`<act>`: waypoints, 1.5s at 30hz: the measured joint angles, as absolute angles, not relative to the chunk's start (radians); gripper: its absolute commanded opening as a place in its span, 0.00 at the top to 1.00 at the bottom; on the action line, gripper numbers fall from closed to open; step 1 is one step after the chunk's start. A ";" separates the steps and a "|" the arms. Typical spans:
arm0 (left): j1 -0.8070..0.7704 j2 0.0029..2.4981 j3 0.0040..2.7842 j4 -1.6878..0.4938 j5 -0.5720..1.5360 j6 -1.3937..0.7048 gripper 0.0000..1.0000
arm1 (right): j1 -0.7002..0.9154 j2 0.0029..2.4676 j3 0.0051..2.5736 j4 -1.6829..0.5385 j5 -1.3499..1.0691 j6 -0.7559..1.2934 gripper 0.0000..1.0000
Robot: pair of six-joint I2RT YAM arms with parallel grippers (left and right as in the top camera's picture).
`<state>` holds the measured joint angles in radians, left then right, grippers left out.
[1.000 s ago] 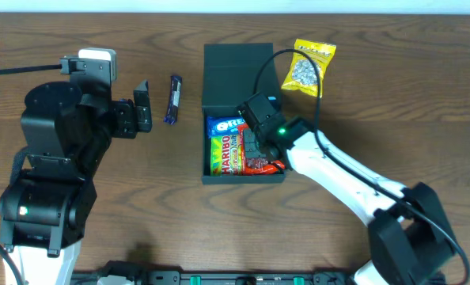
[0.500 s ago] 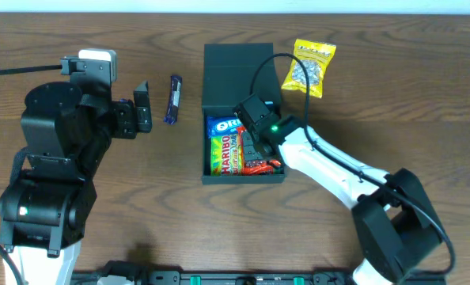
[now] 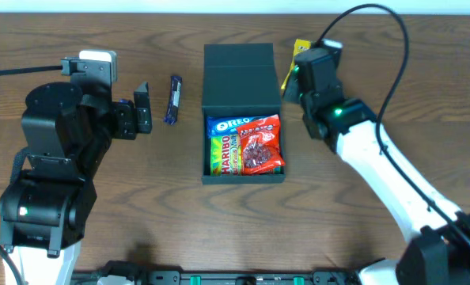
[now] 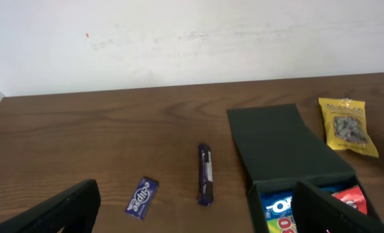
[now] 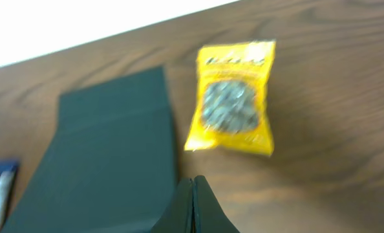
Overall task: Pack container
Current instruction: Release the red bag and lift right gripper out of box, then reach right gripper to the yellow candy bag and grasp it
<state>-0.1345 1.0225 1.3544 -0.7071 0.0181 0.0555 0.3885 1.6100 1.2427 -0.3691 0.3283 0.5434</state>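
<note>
Dark teal-black matte container [image 3: 237, 67]. Brown wood-grain table [image 3: 100, 229]; white wall [image 4: 179, 39]. Blue Oreo packet [image 3: 224, 124] with white lettering. Haribo bag [image 3: 223, 154] in bright rainbow stripes of green, yellow and red. Red packet [image 3: 261, 145] with a darker red centre. Yellow packet [image 5: 234, 97] with a grey speckled window. Dark blue stick packet [image 3: 173, 99] with a white band. Small blue wrapper [image 4: 142, 196] with white print. Black left arm [image 3: 57, 150]; white right arm [image 3: 385, 170] with a green light [image 3: 339, 111].

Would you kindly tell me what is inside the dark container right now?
The container holds an Oreo packet, a Haribo bag and a red snack packet. Anything beneath them is covered.
</note>
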 measured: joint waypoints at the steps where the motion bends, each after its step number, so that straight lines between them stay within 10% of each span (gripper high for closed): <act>1: -0.134 1.023 1.354 -0.708 0.018 0.056 0.05 | 0.363 1.634 1.243 -0.329 0.327 0.543 0.99; 10: -0.134 1.023 1.354 -0.715 0.018 0.056 0.05 | 0.234 1.889 1.243 0.028 0.246 0.516 0.99; 18: -0.134 1.021 1.354 -0.733 0.018 0.056 0.05 | 0.198 2.095 1.288 0.220 0.228 0.393 0.45; 33: -0.134 1.021 1.354 -0.733 0.018 0.056 0.05 | 0.175 2.239 1.319 0.400 0.233 0.373 0.27; 37: -0.134 1.021 1.354 -0.733 0.019 0.056 0.05 | 0.175 2.307 1.409 0.328 0.201 0.370 0.31; 45: -0.134 1.020 1.354 -0.733 0.018 0.056 0.05 | 0.175 2.324 1.514 0.175 0.196 0.356 0.78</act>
<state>-0.1345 1.0199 1.3544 -0.7334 0.0181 0.0555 0.1749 2.3238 1.5139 0.1753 0.1963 0.3565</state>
